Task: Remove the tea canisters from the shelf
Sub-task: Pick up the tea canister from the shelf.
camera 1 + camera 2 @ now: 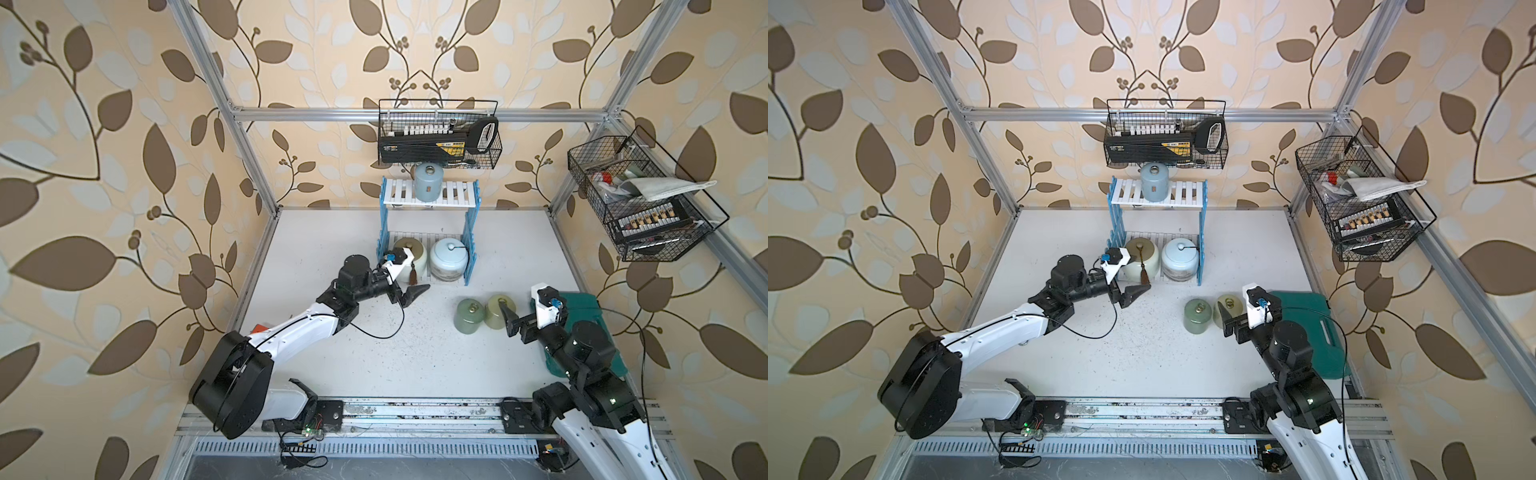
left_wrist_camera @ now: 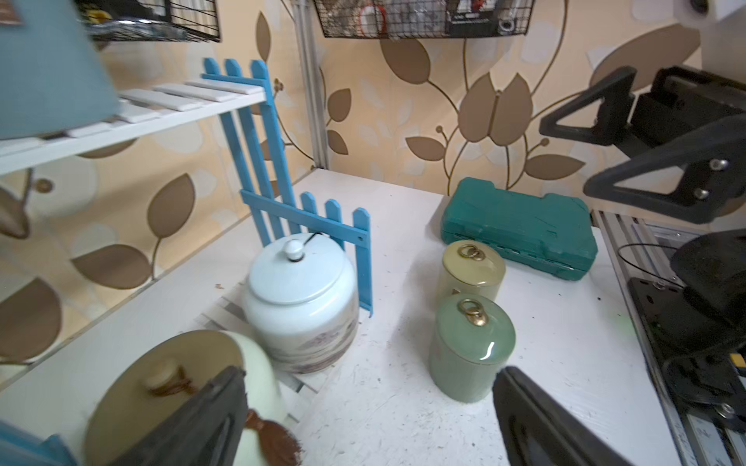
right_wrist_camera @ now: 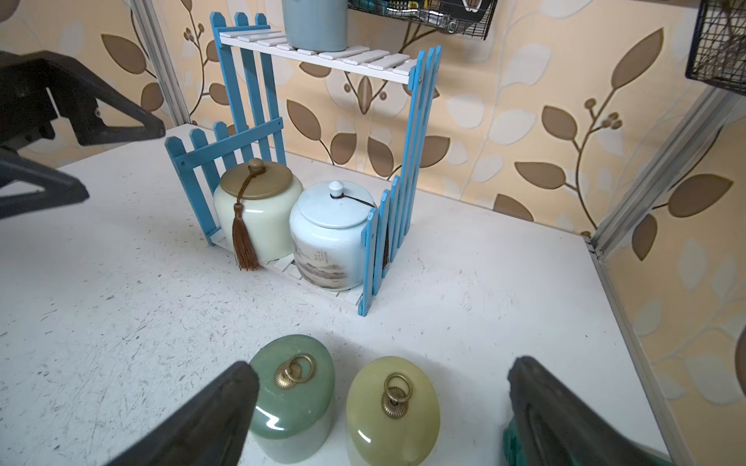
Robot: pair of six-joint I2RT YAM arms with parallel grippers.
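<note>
The shelf (image 1: 430, 199) stands at the back of the table. A light blue canister (image 1: 428, 182) is on its top tier. On the lower tier sit a cream canister (image 3: 258, 214) with a brown tassel and a white-blue canister (image 3: 329, 238). A dark green canister (image 1: 469, 316) and a yellow-green canister (image 1: 496, 309) stand on the table to the shelf's front right. My left gripper (image 1: 409, 296) is open and empty just in front of the cream canister; one of its fingers (image 2: 193, 419) is beside the tassel. My right gripper (image 1: 510, 322) is open beside the yellow-green canister (image 3: 393, 407), holding nothing.
A teal plastic case (image 1: 582, 316) lies at the table's right edge under my right arm. One black wire basket (image 1: 440, 137) hangs just above the shelf, and another one (image 1: 640, 199) hangs on the right wall. Aluminium frame posts (image 1: 249, 166) stand at the back corners.
</note>
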